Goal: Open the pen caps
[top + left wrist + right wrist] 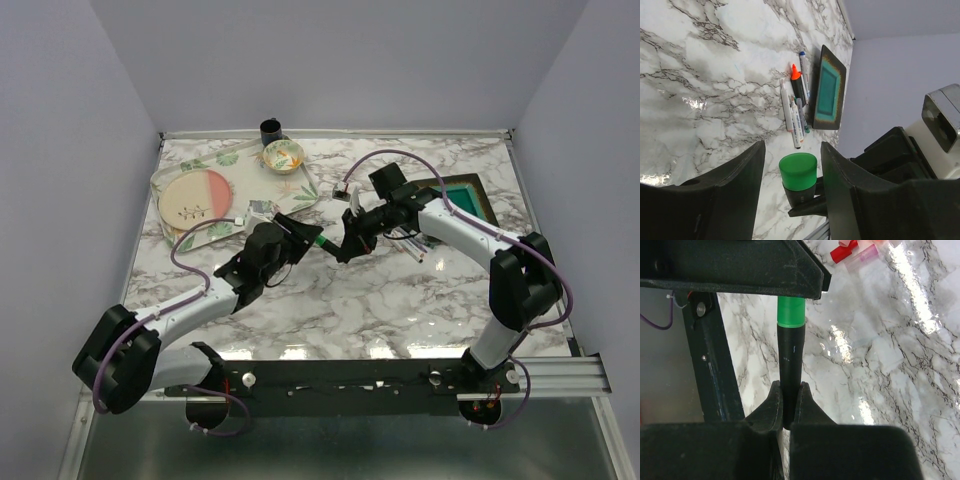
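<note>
My right gripper (791,390) is shut on the black body of a thick highlighter (791,357) and holds it above the table. The highlighter's green cap (791,311) points toward the left arm. My left gripper (793,172) stands open around that green cap (798,170), one finger on each side: a clear gap on the left, a thin one on the right. From above, the two grippers meet mid-table, the left (312,240) facing the right (345,245). Several other pens (796,112) lie in a row on the marble, one with a bare orange tip (795,74).
A dark-framed green tray (462,198) lies at the right, beside the pens (415,240). Loose red and pink caps (852,251) lie on the marble. At the back left a leafy tray (303,190) holds a pink plate (195,200) and a bowl (283,155), with a dark cup (271,129) behind.
</note>
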You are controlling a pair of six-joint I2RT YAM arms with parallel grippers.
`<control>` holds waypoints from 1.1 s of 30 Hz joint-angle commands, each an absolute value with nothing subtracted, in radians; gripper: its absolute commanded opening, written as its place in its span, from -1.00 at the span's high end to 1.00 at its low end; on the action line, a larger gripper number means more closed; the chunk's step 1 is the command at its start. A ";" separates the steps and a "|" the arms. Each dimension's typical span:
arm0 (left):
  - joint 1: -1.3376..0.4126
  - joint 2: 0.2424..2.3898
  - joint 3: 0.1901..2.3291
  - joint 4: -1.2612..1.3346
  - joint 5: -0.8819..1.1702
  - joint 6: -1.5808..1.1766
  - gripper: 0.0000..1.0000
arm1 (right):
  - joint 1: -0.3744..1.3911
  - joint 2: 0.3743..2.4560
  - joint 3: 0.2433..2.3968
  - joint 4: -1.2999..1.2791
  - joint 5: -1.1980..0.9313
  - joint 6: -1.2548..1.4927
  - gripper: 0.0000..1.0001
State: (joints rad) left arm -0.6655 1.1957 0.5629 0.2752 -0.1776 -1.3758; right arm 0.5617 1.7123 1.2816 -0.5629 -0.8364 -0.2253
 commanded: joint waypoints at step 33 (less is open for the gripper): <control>-0.163 0.813 0.365 0.103 -0.137 -1.453 1.00 | 0.583 1.692 1.273 -0.574 -0.773 -0.247 0.99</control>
State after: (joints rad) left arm -0.1753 0.7868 0.3824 0.1204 -0.1894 -1.4750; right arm 0.5728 1.7039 1.2797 -0.5259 -0.8257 -0.2184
